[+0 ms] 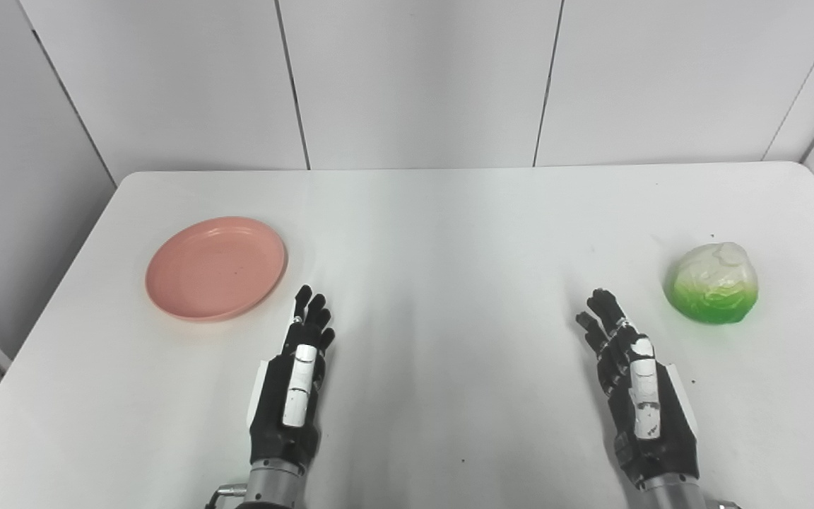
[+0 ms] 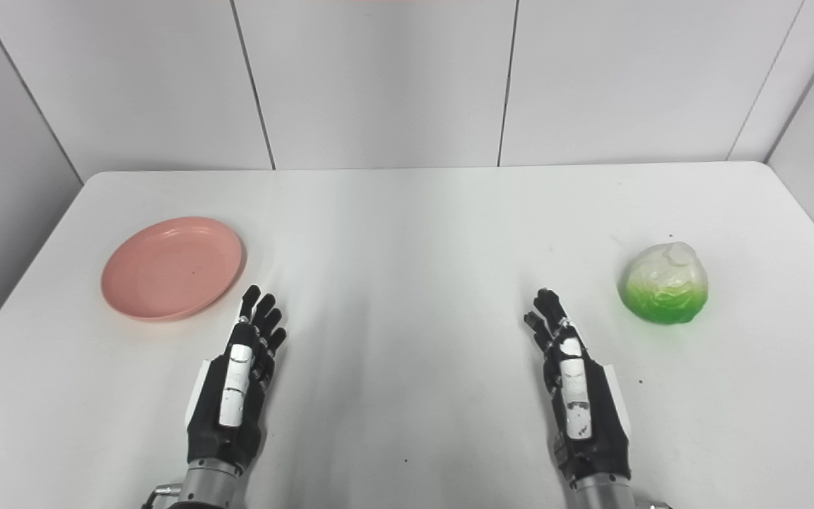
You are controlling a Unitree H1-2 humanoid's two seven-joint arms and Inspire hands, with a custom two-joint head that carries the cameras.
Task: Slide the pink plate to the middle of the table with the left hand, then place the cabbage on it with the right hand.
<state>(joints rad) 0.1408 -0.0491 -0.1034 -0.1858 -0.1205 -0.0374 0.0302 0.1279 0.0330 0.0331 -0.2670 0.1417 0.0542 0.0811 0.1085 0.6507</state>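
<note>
White table with bare pink plate (cabbage well apart)

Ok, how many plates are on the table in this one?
1. The pink plate sits on the table's left side, just beyond the left hand. Nothing in view could hide another.

Smooth matt pink plate, plastic-looking; glossy waxy cabbage; smooth, faintly sheeny white table; black-and-white hard-shelled hands with metal wrists.
</note>
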